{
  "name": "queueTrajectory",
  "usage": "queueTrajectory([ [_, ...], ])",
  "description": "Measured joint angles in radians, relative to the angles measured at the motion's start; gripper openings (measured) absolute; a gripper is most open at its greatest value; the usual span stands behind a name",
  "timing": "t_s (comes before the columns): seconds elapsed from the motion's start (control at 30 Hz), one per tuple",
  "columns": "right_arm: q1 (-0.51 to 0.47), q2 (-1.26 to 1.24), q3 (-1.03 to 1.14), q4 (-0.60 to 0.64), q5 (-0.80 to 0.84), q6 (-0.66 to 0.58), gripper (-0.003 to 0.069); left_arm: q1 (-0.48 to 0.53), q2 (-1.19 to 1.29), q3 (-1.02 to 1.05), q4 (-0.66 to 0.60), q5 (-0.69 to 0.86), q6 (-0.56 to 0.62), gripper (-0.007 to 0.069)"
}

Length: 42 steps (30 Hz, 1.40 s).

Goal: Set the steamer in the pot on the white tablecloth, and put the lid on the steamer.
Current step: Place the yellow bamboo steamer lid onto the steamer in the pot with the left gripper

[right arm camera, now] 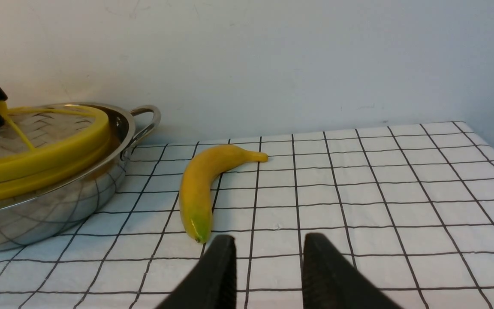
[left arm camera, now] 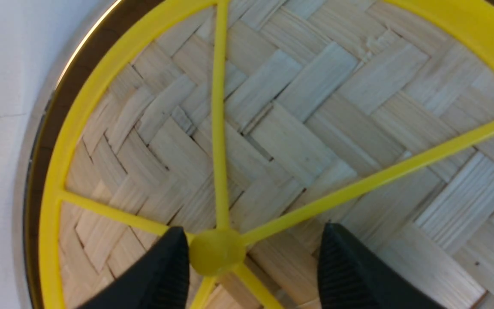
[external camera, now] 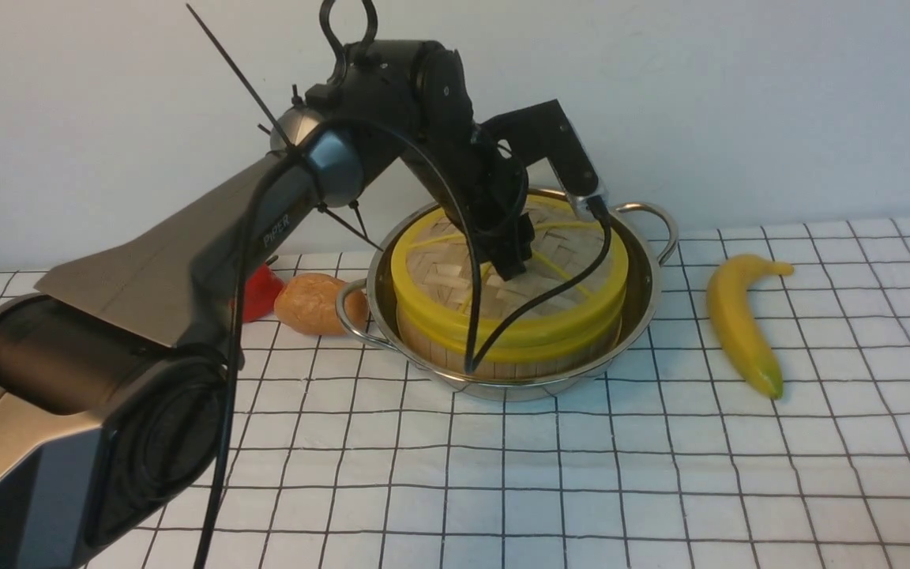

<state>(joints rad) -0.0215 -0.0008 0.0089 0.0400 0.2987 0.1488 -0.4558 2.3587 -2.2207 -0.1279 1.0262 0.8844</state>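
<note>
The pot (external camera: 638, 294) stands on the white tablecloth (external camera: 581, 474) with the steamer (external camera: 538, 357) inside it. The lid (external camera: 439, 269) lies on top of the steamer, yellow rim over yellow rim. My left gripper (external camera: 514, 269) is down at the lid's middle. In the left wrist view it (left arm camera: 255, 231) is open, its fingers either side of the yellow hub (left arm camera: 217, 251); one finger is right beside the hub, the other well apart from it. The steamer's contents are hidden by the lid (left arm camera: 307, 107). My right gripper (right arm camera: 266, 242) hovers open over bare cloth, holding nothing.
A yellow banana (external camera: 739, 324) lies on the cloth to the right of the pot. A brown bread roll (external camera: 309, 304) and a red object (external camera: 261, 292) sit to the pot's left, close to its handle. A white wall runs behind the table.
</note>
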Motion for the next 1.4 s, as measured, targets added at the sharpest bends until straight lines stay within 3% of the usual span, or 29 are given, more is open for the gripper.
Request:
queueTrajectory([
  [0.73, 0.000, 0.000, 0.000, 0.000, 0.000, 0.000, 0.0240, 0.000, -0.008, -0.008, -0.036, 0.078, 0.000, 0.0385],
  [0.87, 0.000, 0.000, 0.000, 0.000, 0.000, 0.000, 0.0240, -0.001, -0.011, -0.007, -0.036, 0.087, 0.002, 0.0323],
  [1.03, 0.000, 0.000, 0.000, 0.000, 0.000, 0.000, 0.0240, -0.001, -0.013, -0.007, -0.030, 0.086, -0.002, 0.0115],
  [1.4, 0.000, 0.000, 0.000, 0.000, 0.000, 0.000, 0.0240, -0.003, -0.016, -0.007, -0.022, 0.085, -0.002, 0.0107],
])
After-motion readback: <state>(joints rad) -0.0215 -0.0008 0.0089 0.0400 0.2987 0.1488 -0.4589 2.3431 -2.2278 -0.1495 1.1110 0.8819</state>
